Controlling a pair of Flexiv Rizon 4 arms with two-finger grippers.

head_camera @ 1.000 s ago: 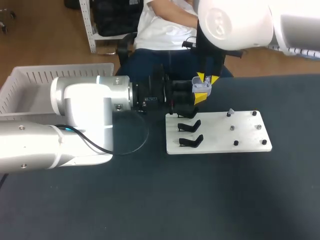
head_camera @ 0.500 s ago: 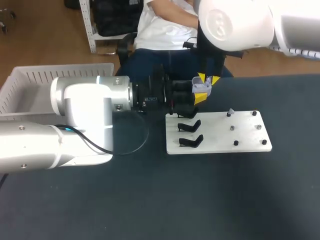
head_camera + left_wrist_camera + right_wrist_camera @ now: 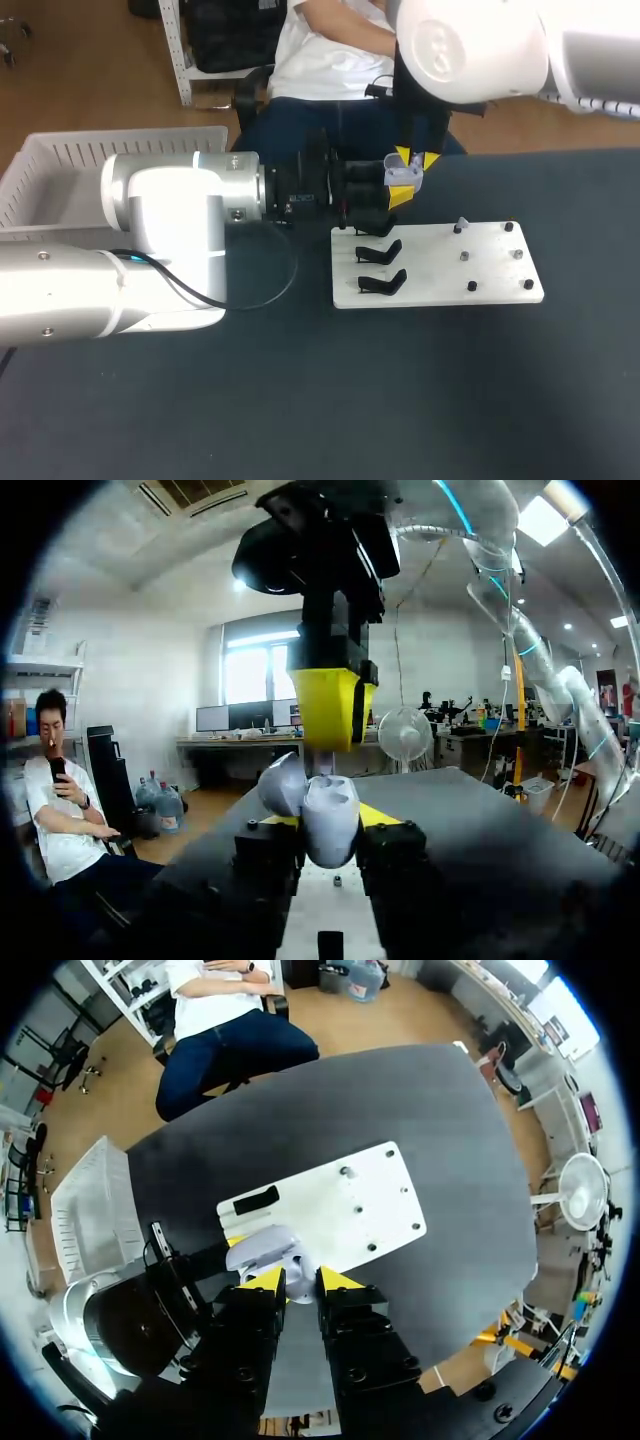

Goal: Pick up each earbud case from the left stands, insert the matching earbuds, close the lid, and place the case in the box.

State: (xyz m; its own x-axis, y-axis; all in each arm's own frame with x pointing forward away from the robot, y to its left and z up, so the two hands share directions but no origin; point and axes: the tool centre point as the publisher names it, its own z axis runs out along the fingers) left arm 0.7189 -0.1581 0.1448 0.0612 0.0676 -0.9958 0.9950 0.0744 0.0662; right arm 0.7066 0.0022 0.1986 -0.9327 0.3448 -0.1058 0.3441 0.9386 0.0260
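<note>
The left gripper [image 3: 325, 832] comes in level from the left arm [image 3: 150, 250], and its 2 black fingers press a pale lavender earbud case [image 3: 322, 802] from both sides, so the case is clamped between them. The case is held in the air just off the far left corner of the white stand board [image 3: 440, 262], clear of the dark table [image 3: 400, 400]. In the left wrist view it shows 2 rounded lobes, so the lid looks raised.

The right gripper [image 3: 303, 1282] hangs straight down from the right arm [image 3: 470, 45], right above the case and just about touching it. It grips something, but what cannot be told.

On the board's left part stand 3 black holders [image 3: 378, 252] – the nearest one [image 3: 382, 282] by the board's front edge – and small dark pegs [image 3: 472, 287] dot its right part. A white slatted basket [image 3: 60, 165] sits at the table's far left.
</note>
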